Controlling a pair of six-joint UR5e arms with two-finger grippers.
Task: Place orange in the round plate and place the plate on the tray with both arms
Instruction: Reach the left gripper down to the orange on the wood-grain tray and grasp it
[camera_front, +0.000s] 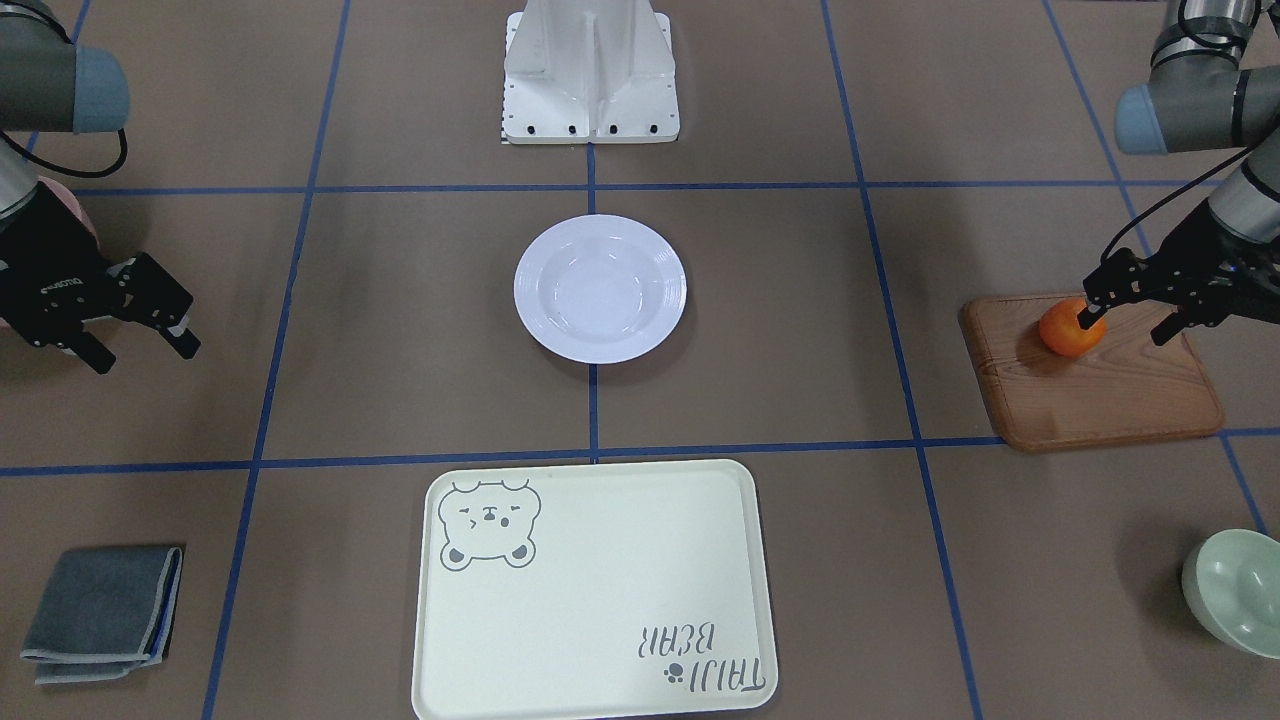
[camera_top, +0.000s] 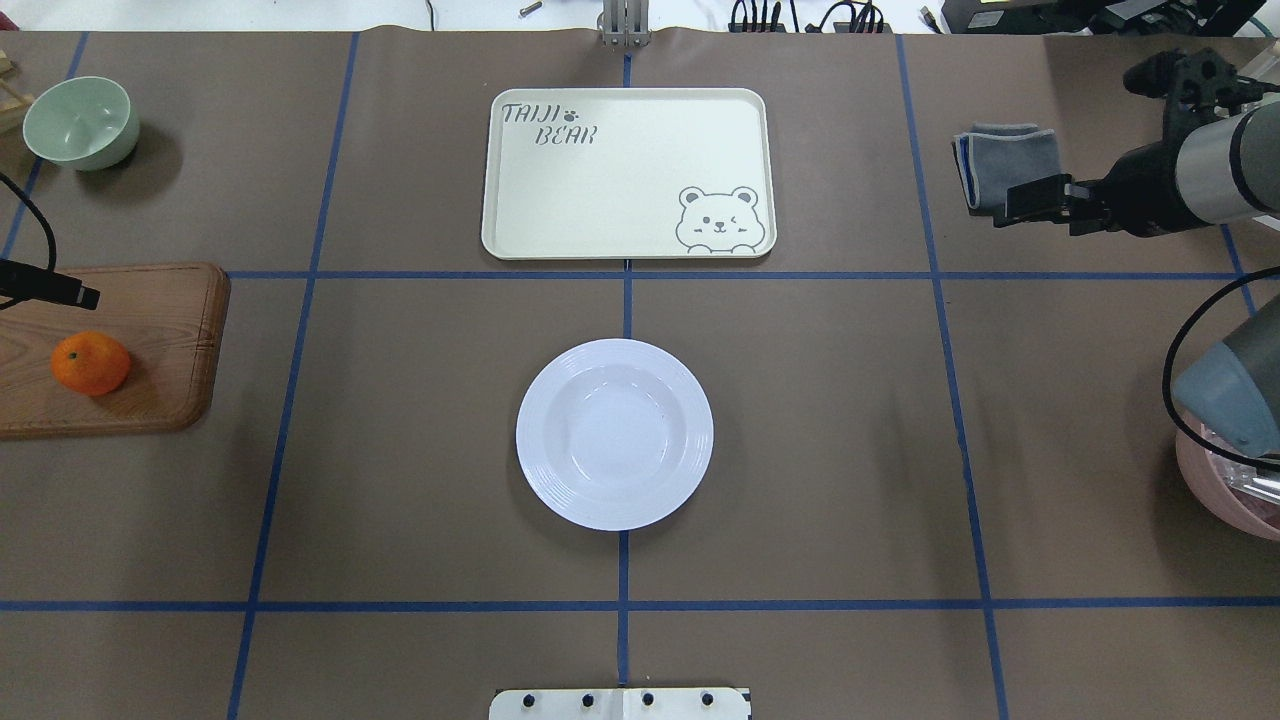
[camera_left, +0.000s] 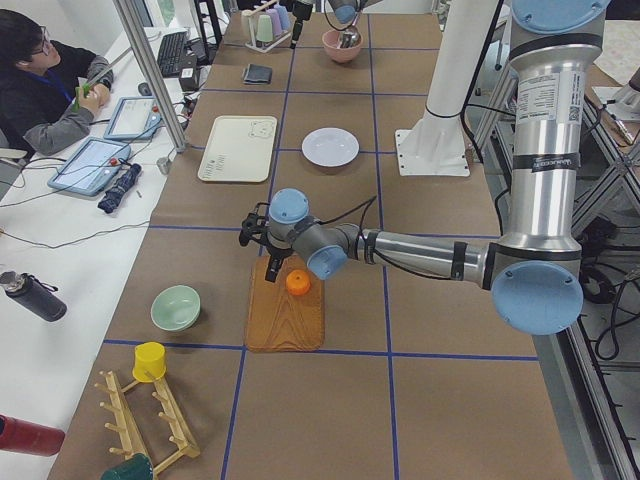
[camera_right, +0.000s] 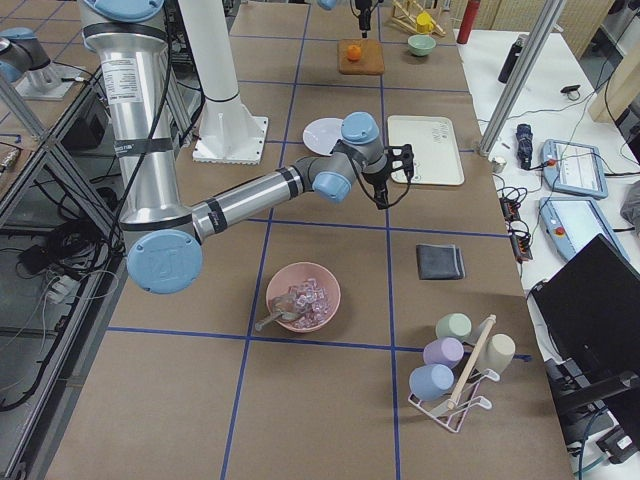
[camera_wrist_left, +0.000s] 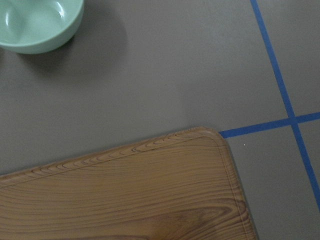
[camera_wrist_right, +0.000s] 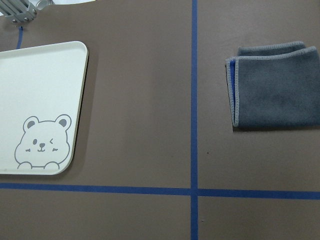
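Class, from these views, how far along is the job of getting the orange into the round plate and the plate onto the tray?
Done: nothing yet. In hand: the left gripper, open, is close by the orange, which sits ungripped on the wooden board. Left: the round plate is empty on the table, the tray holds nothing, and the right gripper is open, off to the side.

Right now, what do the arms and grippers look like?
The left arm and right arm are silver-grey tubes with light-blue round joint caps and black cables. The left gripper and right gripper are black, boxy, two-fingered; the right one carries small white lettering, unreadable here.
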